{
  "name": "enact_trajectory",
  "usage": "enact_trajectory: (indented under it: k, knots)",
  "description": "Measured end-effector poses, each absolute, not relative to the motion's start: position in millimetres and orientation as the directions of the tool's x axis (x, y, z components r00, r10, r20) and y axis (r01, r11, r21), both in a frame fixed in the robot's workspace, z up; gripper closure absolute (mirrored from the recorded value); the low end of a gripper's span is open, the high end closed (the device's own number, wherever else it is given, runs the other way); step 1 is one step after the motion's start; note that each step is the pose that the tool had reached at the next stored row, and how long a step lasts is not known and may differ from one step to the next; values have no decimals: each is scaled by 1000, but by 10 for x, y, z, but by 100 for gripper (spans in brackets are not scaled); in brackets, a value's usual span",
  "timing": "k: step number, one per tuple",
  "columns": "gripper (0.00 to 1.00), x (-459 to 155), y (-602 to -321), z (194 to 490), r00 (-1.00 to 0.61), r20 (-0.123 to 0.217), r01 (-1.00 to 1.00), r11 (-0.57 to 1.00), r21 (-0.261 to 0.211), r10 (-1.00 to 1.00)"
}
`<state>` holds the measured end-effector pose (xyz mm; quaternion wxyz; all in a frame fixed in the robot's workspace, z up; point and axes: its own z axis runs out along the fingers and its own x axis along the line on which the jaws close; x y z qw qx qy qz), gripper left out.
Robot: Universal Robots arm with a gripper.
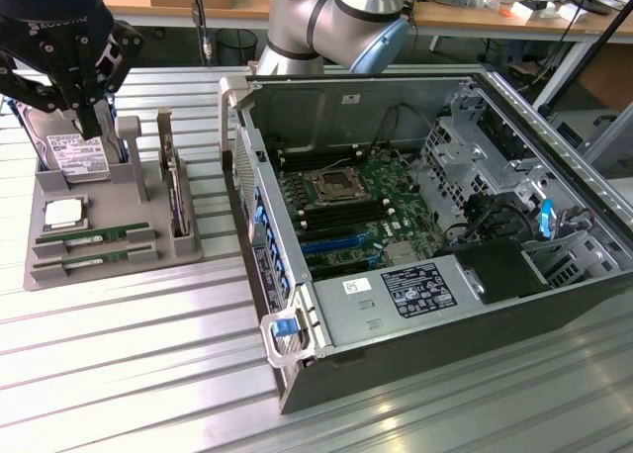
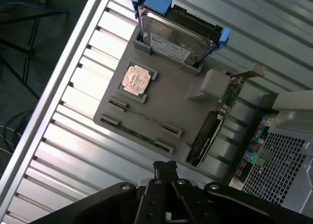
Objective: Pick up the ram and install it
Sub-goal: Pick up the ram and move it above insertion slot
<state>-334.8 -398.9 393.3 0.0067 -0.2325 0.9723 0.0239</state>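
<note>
My pincer (image 1: 89,127) hangs shut and empty, well above the grey holder (image 1: 40,188). The ram (image 1: 94,233) stands on edge in the holder's slots below the pincer, untouched. I judge this leaves its long sides free for pinching.

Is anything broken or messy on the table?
Nothing stands out. The ram, the processor chip and the hard drive all sit neatly in the gray holder, and the open computer case looks tidy inside.
</note>
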Motion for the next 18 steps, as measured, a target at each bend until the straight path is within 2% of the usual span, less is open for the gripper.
enact_trajectory:
  k: [18]
  knots:
    - [90, -3348, -3990, 3933, -765, -24, -645, 763, 43, -644]
